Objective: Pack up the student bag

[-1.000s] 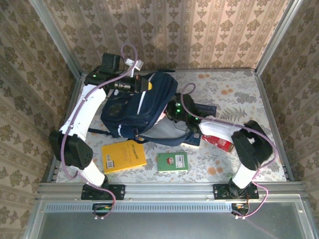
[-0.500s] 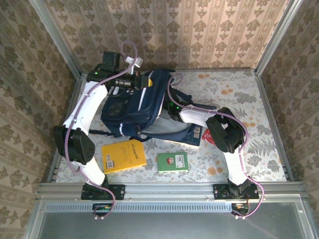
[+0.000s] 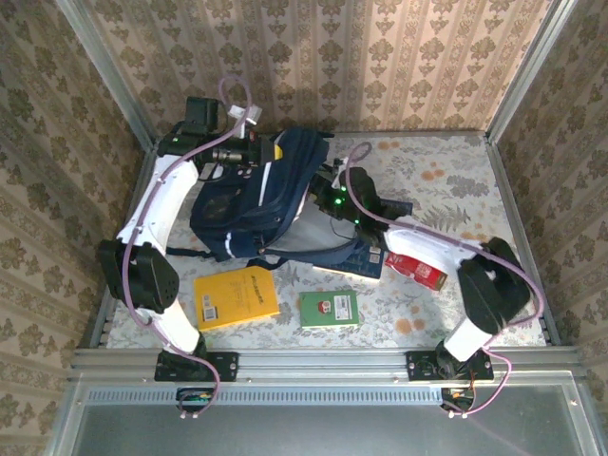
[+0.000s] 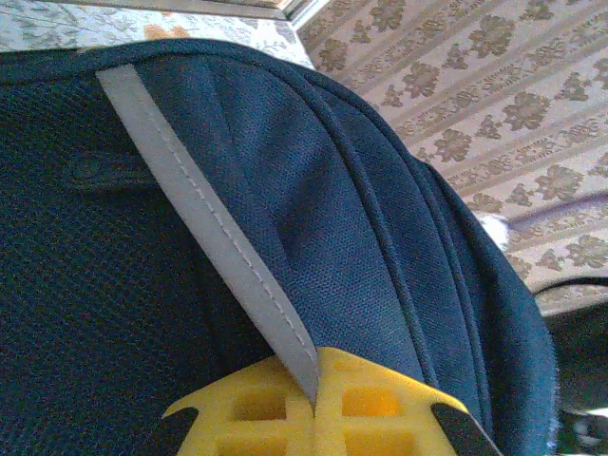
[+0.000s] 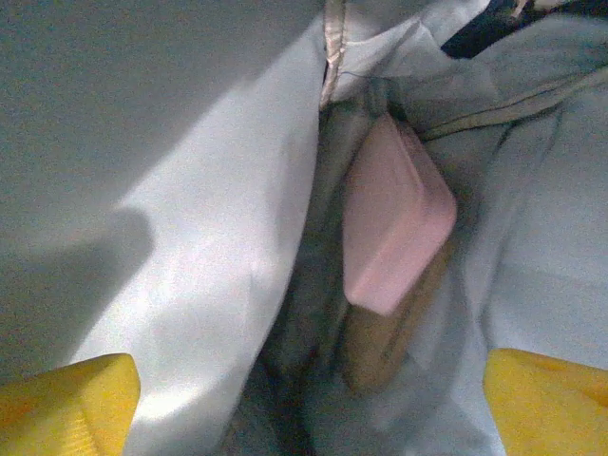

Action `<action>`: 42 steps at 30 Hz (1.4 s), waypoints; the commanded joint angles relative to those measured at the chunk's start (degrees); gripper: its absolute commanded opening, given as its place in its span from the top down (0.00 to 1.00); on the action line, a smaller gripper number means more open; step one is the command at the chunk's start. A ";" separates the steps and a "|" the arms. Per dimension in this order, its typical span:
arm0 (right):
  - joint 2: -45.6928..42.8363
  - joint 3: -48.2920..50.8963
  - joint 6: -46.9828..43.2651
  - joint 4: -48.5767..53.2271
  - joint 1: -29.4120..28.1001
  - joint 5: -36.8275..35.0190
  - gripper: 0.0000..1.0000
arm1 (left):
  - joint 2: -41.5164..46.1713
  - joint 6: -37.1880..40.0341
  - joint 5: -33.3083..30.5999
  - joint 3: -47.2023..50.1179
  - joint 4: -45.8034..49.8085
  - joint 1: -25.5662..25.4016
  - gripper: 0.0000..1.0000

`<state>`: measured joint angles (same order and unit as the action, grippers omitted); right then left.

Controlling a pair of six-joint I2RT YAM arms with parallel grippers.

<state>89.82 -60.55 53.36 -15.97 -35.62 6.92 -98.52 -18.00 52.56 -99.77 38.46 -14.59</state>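
Floral counter (image 3: 446, 171) — left end effector (image 4: 313, 399) pinched on student bag (image 3: 247, 204), right end effector (image 5: 309, 399) spread inside; hold mouth high.

Overhead view: bright, even light, soft shadows on the table (image 3: 446, 171), sharp focus. Left wrist view: student bag (image 4: 190, 237) weave crisp, wallpaper (image 4: 494, 85) behind paler and softer. Right wrist view: blurred throughout; dim shadow covers the upper left of the pale lining (image 5: 218, 247).
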 commanded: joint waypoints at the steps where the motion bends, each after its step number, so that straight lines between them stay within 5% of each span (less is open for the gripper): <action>1: -9.50 3.61 -12.71 11.32 0.11 -2.47 0.06 | 2.75 1.73 -3.67 0.94 -1.50 1.51 1.00; 8: -28.96 12.26 -22.13 31.17 1.02 -9.93 0.10 | -0.45 6.26 -21.81 -1.16 2.44 -0.13 1.00; 17: -33.99 18.20 -22.78 45.04 3.45 -1.24 0.19 | -9.48 8.47 -24.73 -3.08 5.40 -3.36 1.00; 24: -34.19 18.71 -22.07 51.42 5.50 2.90 0.27 | -2.87 1.97 -18.85 5.64 -1.66 -2.85 0.60; 29: -31.24 20.44 -20.55 52.25 6.52 11.91 0.35 | 9.56 -3.72 -17.76 19.02 -6.35 -3.78 0.50; 34: -26.10 25.38 -15.95 45.25 6.27 21.37 0.37 | 19.88 -9.18 -17.22 37.75 -10.29 -14.49 0.48; 42: -21.46 30.65 -10.14 36.01 6.08 23.62 0.38 | 28.14 -16.07 -13.07 64.41 -22.12 -23.66 0.44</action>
<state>66.65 -31.57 39.27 25.78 -29.39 27.09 -71.66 -30.04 36.23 -39.05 23.24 -37.17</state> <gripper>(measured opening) 0.619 0.555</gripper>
